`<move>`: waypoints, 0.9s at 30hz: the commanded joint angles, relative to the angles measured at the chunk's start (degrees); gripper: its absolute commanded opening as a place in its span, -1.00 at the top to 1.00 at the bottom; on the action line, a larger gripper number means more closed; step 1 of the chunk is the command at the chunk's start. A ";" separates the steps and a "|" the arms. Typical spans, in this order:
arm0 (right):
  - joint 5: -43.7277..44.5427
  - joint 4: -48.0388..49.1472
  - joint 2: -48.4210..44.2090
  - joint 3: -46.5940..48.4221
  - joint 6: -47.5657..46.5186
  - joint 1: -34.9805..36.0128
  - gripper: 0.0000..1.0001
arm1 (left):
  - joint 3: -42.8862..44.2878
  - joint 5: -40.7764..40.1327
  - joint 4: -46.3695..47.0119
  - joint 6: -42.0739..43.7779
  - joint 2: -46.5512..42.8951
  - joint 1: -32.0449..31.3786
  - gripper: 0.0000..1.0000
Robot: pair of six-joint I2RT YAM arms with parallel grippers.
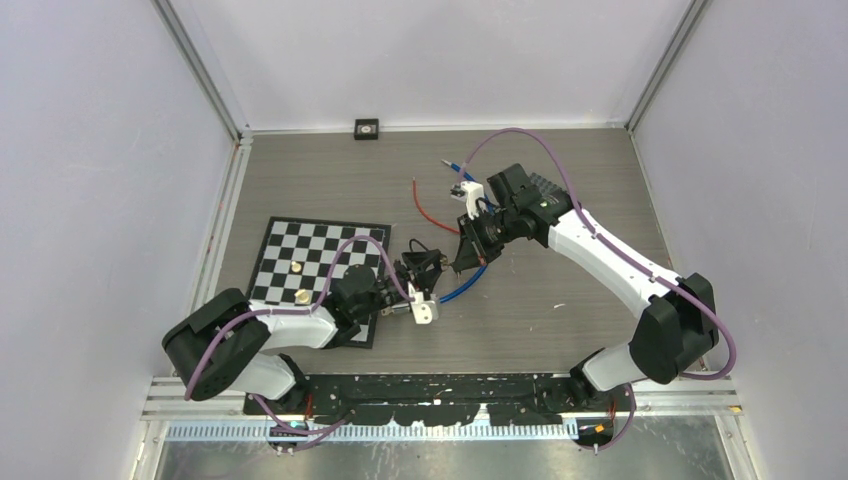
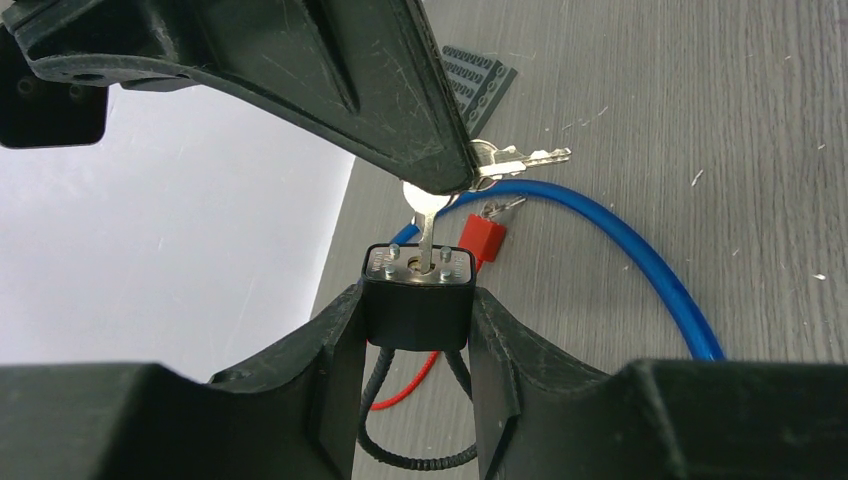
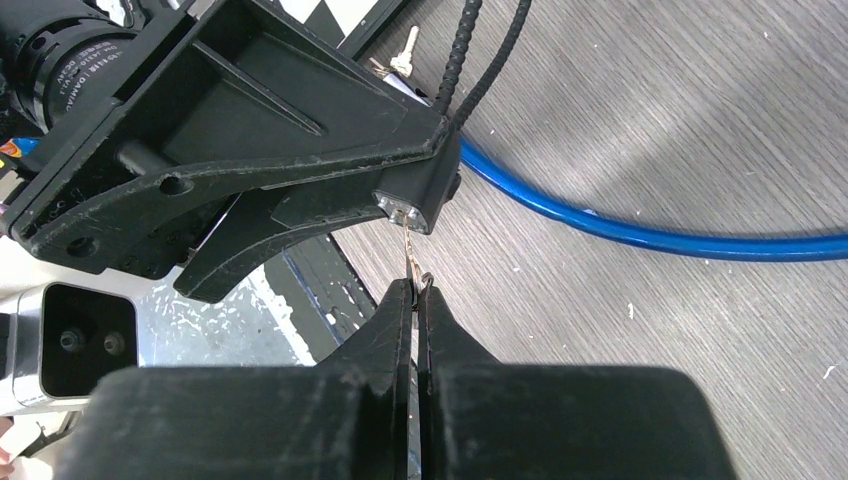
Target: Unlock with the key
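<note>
My left gripper (image 2: 416, 315) is shut on a small black padlock (image 2: 416, 298) with a black cable shackle (image 2: 410, 455) hanging below it. A silver key (image 2: 428, 225) sits in the keyhole on the lock's metal face. My right gripper (image 3: 414, 290) is shut on that key (image 3: 410, 258), its tips just off the lock (image 3: 425, 195). A second key (image 2: 515, 157) hangs from the same ring. In the top view the two grippers meet at mid-table, left gripper (image 1: 420, 268) and right gripper (image 1: 462, 258).
A blue cable (image 2: 640, 265) curves across the grey table beside a red wire (image 2: 405, 385) with a red connector (image 2: 483, 240). A checkerboard mat (image 1: 305, 260) with two brass pieces lies to the left. A black studded plate (image 2: 478, 75) lies further back.
</note>
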 commanded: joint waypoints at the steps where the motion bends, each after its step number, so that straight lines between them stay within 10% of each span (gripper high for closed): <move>1: 2.26 1.85 0.31 1.94 0.97 0.30 0.99 | 1.94 0.52 2.50 0.78 -0.12 -0.78 1.00; 27: 8.91 3.24 3.13 2.46 5.04 0.31 0.99 | 11.64 -15.92 -12.65 2.19 3.79 -7.17 1.00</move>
